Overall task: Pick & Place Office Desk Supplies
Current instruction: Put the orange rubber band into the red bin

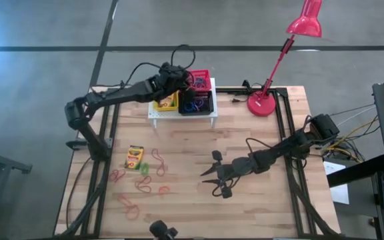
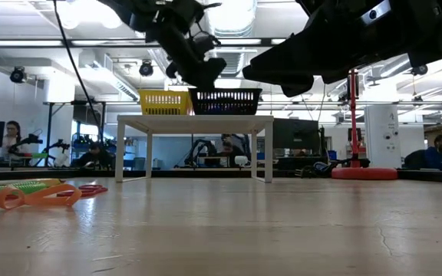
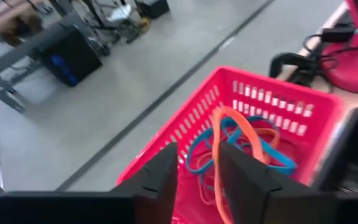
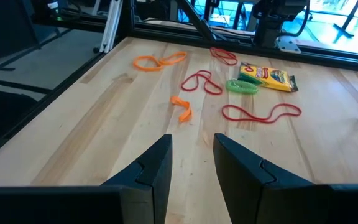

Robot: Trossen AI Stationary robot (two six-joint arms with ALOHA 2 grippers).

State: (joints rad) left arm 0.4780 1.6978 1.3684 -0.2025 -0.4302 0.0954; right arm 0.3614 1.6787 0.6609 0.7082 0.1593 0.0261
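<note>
My left gripper (image 3: 197,152) hovers over the red mesh basket (image 3: 303,109) on the white stand (image 1: 182,115), fingers apart. An orange elastic loop (image 3: 219,124) rises from the basket's blue and orange loops and runs down between the fingers. Beside the red basket stand a yellow basket (image 1: 166,101) and a black basket (image 1: 199,105). A yellow-and-green crayon box (image 4: 266,76) lies flat on the table's left half among red, orange and green loops (image 4: 242,86). My right gripper (image 4: 191,149) is open above the bare table middle (image 1: 213,181), nothing between its fingers. My left gripper has the orange loop's near strand (image 3: 218,180) in the gap between its fingers, close along one finger's inner side. I cannot tell whether it touches that finger. The loop's far part lies in the red basket.
A red desk lamp (image 1: 272,80) stands at the far right of the table, its base next to the stand. Loose loops (image 1: 142,183) are scattered over the near left. Bare wood lies in front of the stand and under my right gripper.
</note>
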